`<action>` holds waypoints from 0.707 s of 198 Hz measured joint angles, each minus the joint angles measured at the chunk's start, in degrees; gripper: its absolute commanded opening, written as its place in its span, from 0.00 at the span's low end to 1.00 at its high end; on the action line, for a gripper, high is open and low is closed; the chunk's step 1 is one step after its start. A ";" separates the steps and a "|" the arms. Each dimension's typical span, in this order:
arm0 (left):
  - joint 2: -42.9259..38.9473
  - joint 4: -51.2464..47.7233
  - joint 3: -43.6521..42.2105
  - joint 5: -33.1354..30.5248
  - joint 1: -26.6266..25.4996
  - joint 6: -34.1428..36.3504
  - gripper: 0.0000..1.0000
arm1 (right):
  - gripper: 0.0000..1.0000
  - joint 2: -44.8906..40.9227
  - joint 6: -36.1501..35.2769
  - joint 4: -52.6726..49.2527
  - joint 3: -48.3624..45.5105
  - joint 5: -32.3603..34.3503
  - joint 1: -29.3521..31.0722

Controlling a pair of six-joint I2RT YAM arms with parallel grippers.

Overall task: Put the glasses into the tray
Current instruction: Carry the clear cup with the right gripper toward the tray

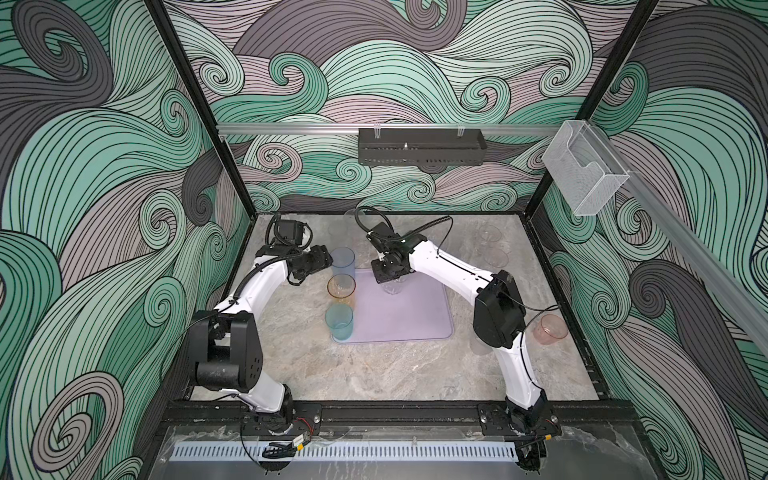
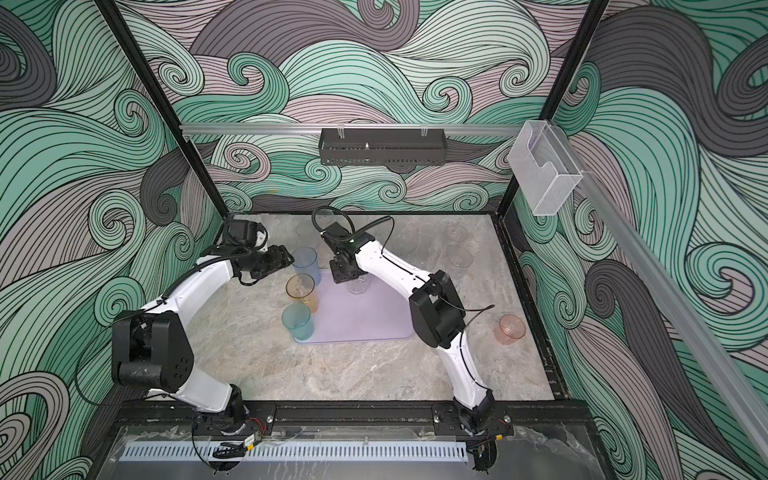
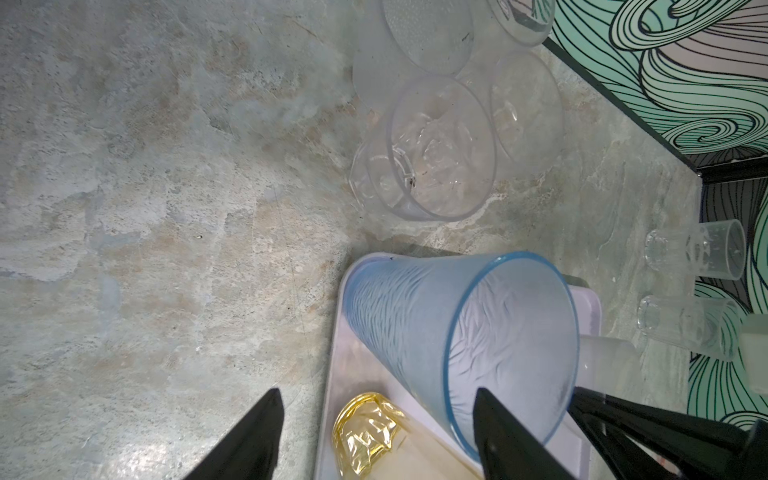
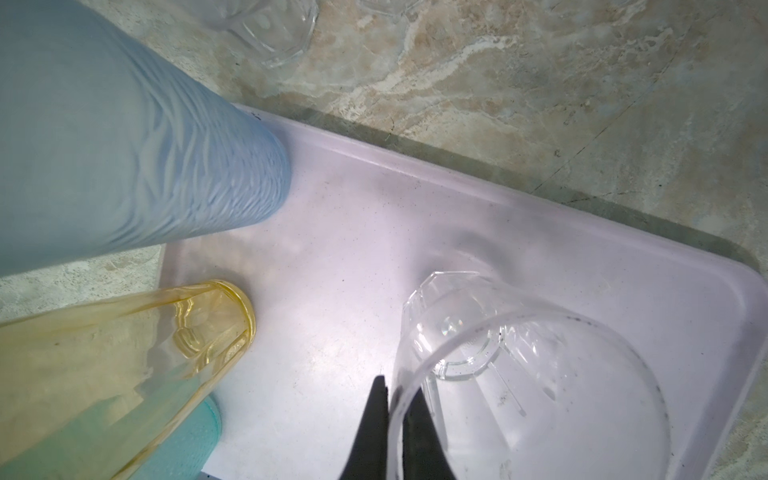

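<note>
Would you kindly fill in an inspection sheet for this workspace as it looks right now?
Surface: marbled grey tabletop, no spills seen.
Job's things: blue tumbler, amber tumbler and teal tumbler stand in the lavender tray, along its left edge; pink cup and several clear glasses outside it.
Clutter: nothing seen.
Grippers: left gripper open beside the blue tumbler; right gripper shut on a small clear glass at its rim, over the tray.
Cables: black cables loop at both wrists; one hangs near the pink cup.
Surroundings: swirl-patterned walls; black rack and white mesh box on rails.
</note>
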 measured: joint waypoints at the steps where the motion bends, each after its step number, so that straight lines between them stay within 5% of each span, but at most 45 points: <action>1: 0.00 0.00 0.00 0.00 0.00 0.00 0.75 | 0.00 0.02 0.00 0.00 0.00 -0.02 0.00; 66: 0.00 0.04 -0.33 -0.13 0.00 -0.02 0.75 | 0.08 8.48 -0.02 -0.17 9.94 -0.46 1.14; 111: 0.00 0.04 -0.35 -0.15 0.00 -0.02 0.74 | 0.30 14.40 0.20 -2.01 21.16 -1.70 2.23; 140: 0.00 0.04 -0.37 -0.15 0.00 -0.02 0.75 | 0.34 13.94 0.20 -3.10 22.08 -3.72 2.12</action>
